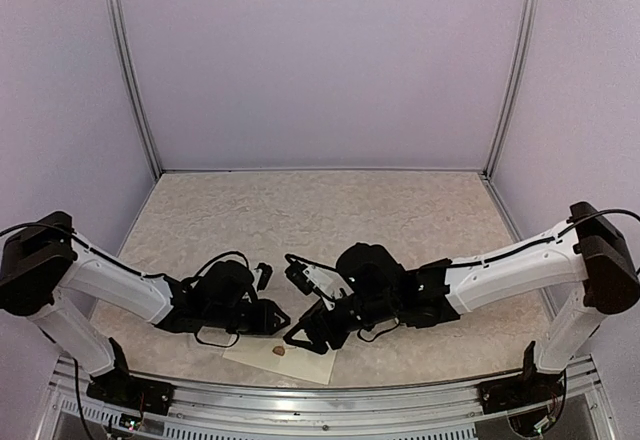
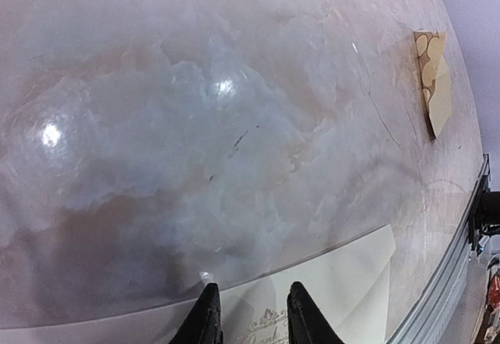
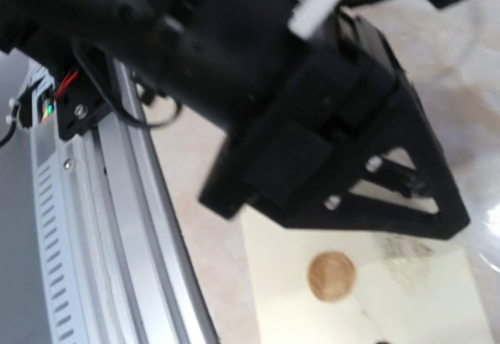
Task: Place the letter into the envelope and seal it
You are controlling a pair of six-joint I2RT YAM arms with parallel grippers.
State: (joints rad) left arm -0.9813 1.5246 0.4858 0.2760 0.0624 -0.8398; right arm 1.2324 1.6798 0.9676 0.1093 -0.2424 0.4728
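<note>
Robot lab test cell, not a home/office.
Plain lavender walls [image 1: 320, 60] w/ alu corner posts [image 1: 131, 70] box in a marble-look tabletop [image 1: 330, 210]. Slotted alu rail [image 1: 330, 400] along near edge. Left arm [image 1: 110, 285] + right arm [image 1: 510, 270] based there. Small bare board [image 3: 35, 108] w/ lit LEDs and loose wires by the rail.

Table [image 1: 400, 220]: beige marbled top, glossy, two light glints in the left wrist view. Walls [image 1: 320, 60]: plain pale lilac on three sides. Posts [image 1: 128, 70]: two metal uprights, one at each back corner. Rail [image 1: 330, 400]: ribbed aluminium, running along the near table edge. Board [image 3: 45, 108]: small circuit board beside the rail, red wires attached, one green light showing. Sticker sheet [image 2: 432, 78]: tan, lying flat on the table, near the rail, round shapes on its upper part
</note>
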